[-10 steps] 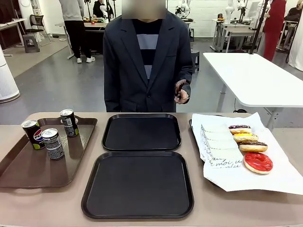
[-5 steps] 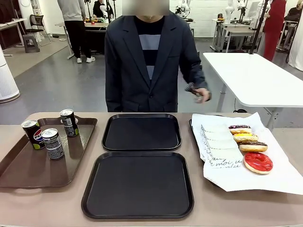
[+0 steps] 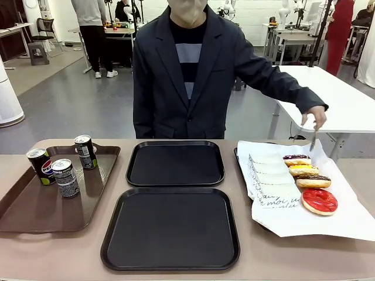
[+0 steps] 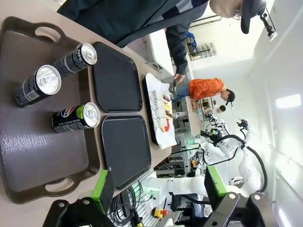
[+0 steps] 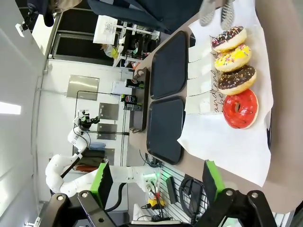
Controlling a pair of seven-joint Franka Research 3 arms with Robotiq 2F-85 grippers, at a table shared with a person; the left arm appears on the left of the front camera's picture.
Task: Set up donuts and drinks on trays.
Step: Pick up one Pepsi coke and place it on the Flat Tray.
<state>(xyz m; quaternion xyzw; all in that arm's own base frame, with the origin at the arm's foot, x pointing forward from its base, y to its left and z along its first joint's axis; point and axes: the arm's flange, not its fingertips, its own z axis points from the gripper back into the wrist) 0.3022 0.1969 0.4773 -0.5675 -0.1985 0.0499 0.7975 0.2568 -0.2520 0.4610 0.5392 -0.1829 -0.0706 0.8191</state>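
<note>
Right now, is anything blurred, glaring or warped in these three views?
Front view: sharp, evenly lit across the black trays. Left wrist view: rolled sideways, the cans glint on their silver tops, far room washed out. Right wrist view: rolled sideways too, tongs blurred, donuts crisp.

Not much to read here, honestly. The one clear brand is the Pepsi logo on the black can with the green base (image 3: 41, 166), leftmost of the three on the brown tray (image 3: 35, 213) at the left end of the table. The left wrist view shows the same logo on its side. The two other cans (image 3: 65, 178) have white print, way too small to make out. The white paper sleeves (image 3: 270, 178) over on the right carry black cursive script. On the nearest one I can pick out something like "moi", and the rest is unreadable.
</note>
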